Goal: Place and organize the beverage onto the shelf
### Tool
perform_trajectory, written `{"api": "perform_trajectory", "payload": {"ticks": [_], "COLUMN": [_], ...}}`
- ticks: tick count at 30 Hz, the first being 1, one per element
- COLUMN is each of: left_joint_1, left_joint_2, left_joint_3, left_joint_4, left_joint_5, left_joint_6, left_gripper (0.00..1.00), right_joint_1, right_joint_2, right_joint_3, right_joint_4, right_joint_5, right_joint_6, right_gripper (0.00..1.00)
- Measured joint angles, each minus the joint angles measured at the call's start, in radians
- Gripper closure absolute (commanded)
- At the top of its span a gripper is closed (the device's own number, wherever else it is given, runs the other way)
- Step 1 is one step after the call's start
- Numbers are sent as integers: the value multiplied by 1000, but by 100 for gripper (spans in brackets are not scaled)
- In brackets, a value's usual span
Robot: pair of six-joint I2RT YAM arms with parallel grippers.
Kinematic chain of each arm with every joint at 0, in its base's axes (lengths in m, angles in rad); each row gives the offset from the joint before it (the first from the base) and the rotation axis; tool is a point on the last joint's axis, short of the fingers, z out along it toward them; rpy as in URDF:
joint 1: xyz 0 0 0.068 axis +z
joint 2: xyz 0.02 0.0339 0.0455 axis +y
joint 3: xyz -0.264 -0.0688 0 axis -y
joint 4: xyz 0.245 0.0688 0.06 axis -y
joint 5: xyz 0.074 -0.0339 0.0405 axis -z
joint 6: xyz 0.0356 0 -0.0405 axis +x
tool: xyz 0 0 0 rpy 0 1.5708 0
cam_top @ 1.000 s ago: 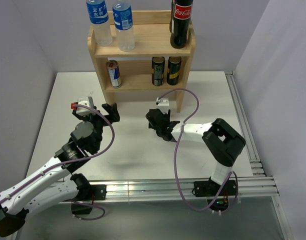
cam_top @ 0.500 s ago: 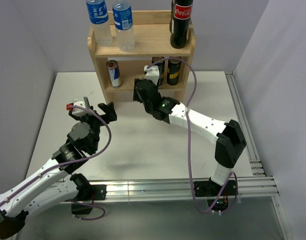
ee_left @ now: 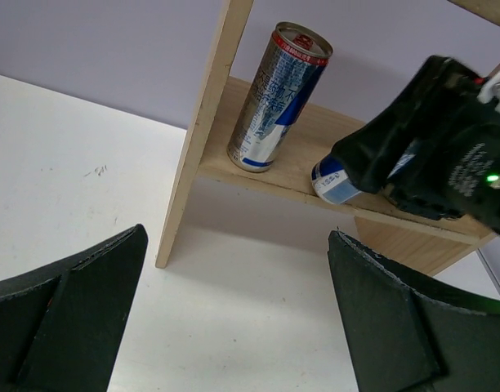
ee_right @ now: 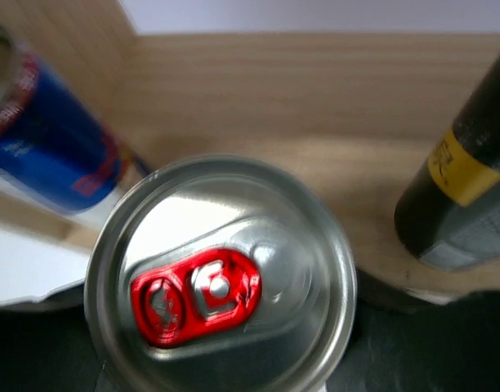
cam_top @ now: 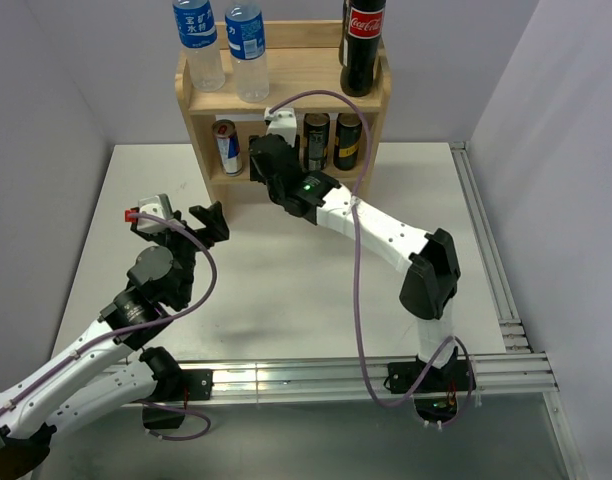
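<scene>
- My right claw (cam_top: 261,165) is stretched toward 11 o'clock from its base and has reached the lower tier of the shelf (cam_top: 296,82), which stands at 12 o'clock on the table (cam_top: 286,290).
- It is closed around the held can (ee_right: 221,282), a silver one with a red pull tab. My right wrist camera looks straight down on the lid.
- From my left wrist camera the held can leans, with its base at the front edge of the lower board. I cannot tell whether it rests on the wood.
- The blue-and-silver can (ee_left: 279,98) stands upright on the same board, at 10 o'clock from the held can in my right wrist view. It is near the held can but apart from it, and close to the shelf's left side panel.
- The first black can (cam_top: 316,141) is at 2 o'clock from the held can, and the second black can (cam_top: 348,140) stands just beside it toward 3 o'clock. Both are upright on the lower tier.
- On the top board, inside the low rim, the first water bottle (cam_top: 198,45) and the second water bottle (cam_top: 248,50) stand at the 9 o'clock end. The cola bottle (cam_top: 362,50) stands at the 3 o'clock end.
- My left claw (ee_left: 234,327) is spread wide and holds nothing. Its fingers (ee_left: 66,318) frame bare table in front of the shelf's left side panel.
- In the top view it sits at about 7 o'clock from the shelf, well apart from it.
</scene>
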Motion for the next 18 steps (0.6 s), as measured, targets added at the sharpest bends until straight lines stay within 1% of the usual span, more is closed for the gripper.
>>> {"api": "perform_trajectory", "payload": {"ticks": [9,18], "left_joint_1": [0,0], "left_joint_2": [-8,-13], "left_joint_3": [0,0], "left_joint_4": [0,2], "left_joint_5": [5,14], "left_joint_6": [6,6], "left_gripper": [1,1], "right_joint_1": [18,23], "right_joint_2": [82,149], "right_joint_3": [87,180], "right_joint_4": [-67,-84], "right_joint_5": [20,45], "right_joint_6": [3,-7], "right_gripper": [100,100]}}
